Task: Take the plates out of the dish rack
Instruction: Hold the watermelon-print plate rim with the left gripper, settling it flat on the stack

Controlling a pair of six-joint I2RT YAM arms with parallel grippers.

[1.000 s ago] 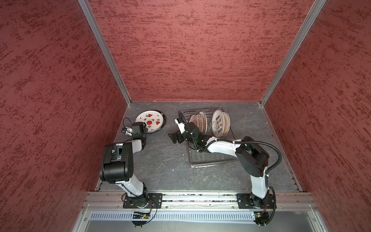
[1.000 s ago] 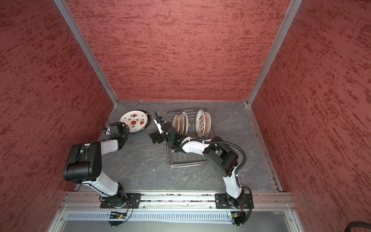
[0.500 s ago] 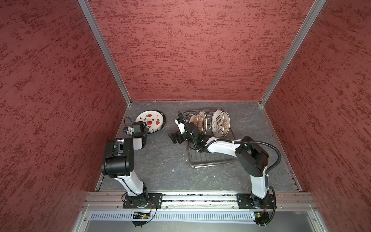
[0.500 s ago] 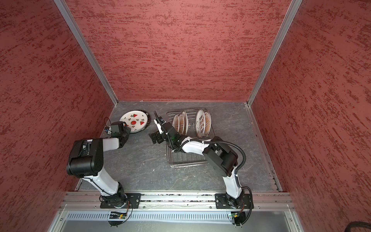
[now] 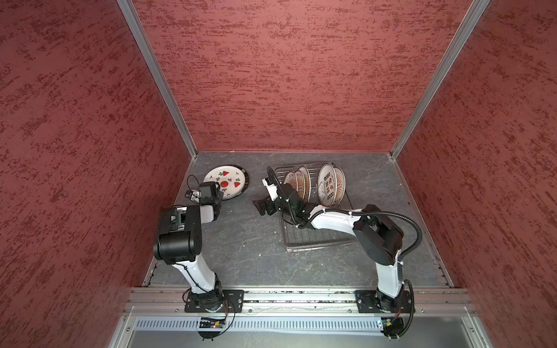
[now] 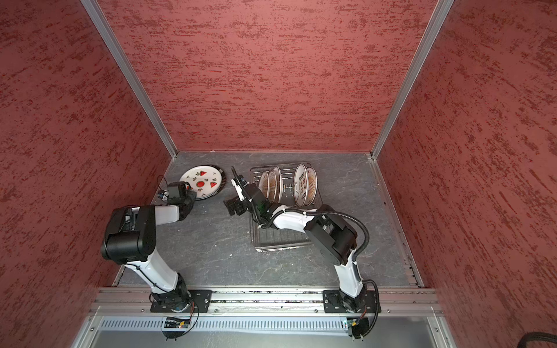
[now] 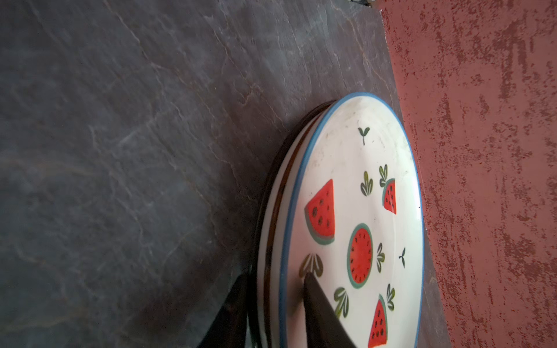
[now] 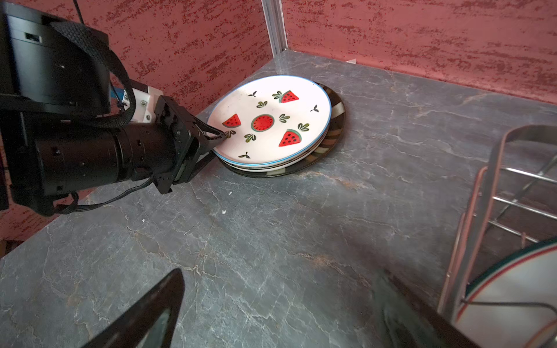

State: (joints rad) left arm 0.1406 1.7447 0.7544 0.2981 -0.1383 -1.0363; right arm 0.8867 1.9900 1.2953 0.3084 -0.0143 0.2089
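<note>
Well, looks like set-down: watermelon plate lies left of the dish rack.
Left gripper straddles its rim, clamp unclear; right gripper gapes empty, should fetch another.

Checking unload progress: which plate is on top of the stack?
The watermelon plate, lying flat with its face up; the orange-patterned plates stand upright in the rack.

Tabletop bare between plate stack and dish rack.

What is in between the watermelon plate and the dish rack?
Only bare grey table lies between the watermelon plate and the dish rack, as the right wrist view shows. In a top view the open right tool hangs over that gap.
</note>
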